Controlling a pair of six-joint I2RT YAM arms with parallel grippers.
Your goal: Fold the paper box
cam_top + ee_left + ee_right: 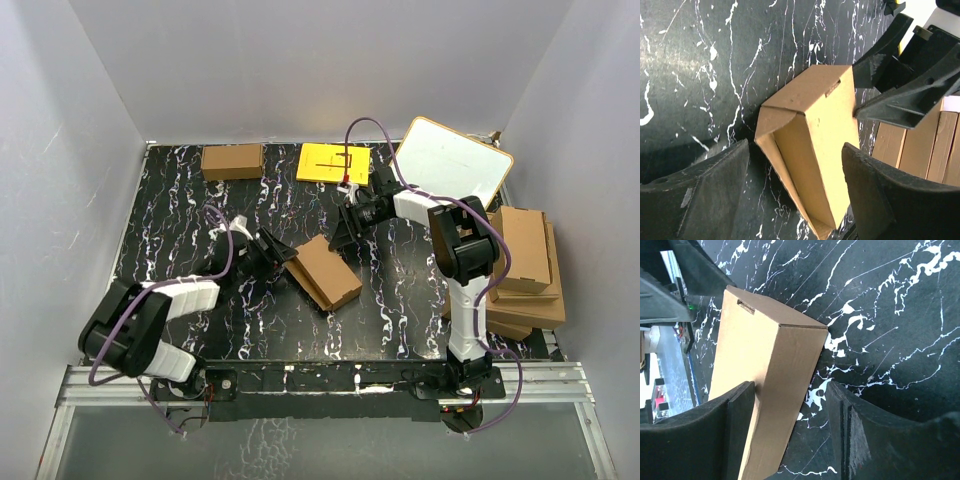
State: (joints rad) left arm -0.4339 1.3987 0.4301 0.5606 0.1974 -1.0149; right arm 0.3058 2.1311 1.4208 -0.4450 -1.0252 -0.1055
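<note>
Box (324, 271) likely light, thin-walled, easily dented; best held at creased edges; left fingers (700, 200) wide astride open end; right fingers (880, 440) wide, holding nothing.

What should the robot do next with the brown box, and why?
Probably ease the left fingers in to fold the paper box end shut: the end facing them gapes open, while the open right fingers straddle the far end.
</note>
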